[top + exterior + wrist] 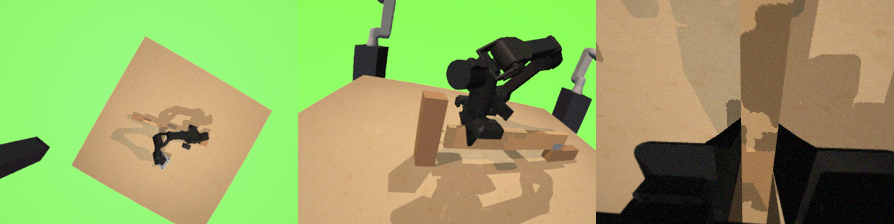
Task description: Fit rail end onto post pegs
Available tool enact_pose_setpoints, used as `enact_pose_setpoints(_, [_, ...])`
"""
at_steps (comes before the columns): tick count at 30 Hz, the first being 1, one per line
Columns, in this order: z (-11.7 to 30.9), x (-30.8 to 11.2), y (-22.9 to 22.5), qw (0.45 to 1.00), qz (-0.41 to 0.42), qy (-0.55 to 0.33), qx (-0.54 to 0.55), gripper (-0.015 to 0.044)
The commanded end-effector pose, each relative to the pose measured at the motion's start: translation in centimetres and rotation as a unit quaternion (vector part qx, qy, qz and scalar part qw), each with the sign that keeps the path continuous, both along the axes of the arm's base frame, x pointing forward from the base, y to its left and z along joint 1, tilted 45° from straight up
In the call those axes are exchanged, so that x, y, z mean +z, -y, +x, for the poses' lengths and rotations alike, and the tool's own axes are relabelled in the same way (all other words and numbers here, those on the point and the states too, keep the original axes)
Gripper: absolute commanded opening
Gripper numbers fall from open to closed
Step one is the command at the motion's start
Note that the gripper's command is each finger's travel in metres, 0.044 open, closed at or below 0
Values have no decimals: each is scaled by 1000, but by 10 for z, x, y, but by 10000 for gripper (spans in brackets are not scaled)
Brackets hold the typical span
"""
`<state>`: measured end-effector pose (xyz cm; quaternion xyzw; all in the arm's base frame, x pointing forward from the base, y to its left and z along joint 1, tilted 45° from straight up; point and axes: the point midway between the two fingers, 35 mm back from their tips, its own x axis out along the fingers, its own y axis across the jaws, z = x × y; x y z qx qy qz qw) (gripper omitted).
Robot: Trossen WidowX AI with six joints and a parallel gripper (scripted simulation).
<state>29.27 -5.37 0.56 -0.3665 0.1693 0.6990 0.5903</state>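
Note:
The long wooden rail (150,122) (529,140) (761,65) is raised off the table at its near end and looks about level. Its far end sits at the grey-blue bracket (557,147) on the low footboard block (562,154) (135,116). My gripper (471,139) (755,122) is shut on the rail close to its near end. The upright post (430,130) (205,143) stands just beyond that end, with a narrow gap between them in the exterior view. A bit of a peg shows in the gap. The holes are hidden, so peg alignment cannot be told.
The arm (173,136) (511,54) reaches over the rail from its base (160,159). The wooden table top (145,58) carries broad arm shadows. Dark pedestals with grey arms stand beyond the table edge in the exterior view.

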Motion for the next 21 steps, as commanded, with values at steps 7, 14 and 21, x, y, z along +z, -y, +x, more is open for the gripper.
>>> enact_pose_setpoints(7, [3, 0, 6, 1000, -4, 6, -4, 0])
enact_pose_setpoints(14, [4, -1, 7, 1000, -4, 6, -4, 0])
enact_pose_setpoints(21, [4, -2, 8, 1000, -4, 6, -4, 0])
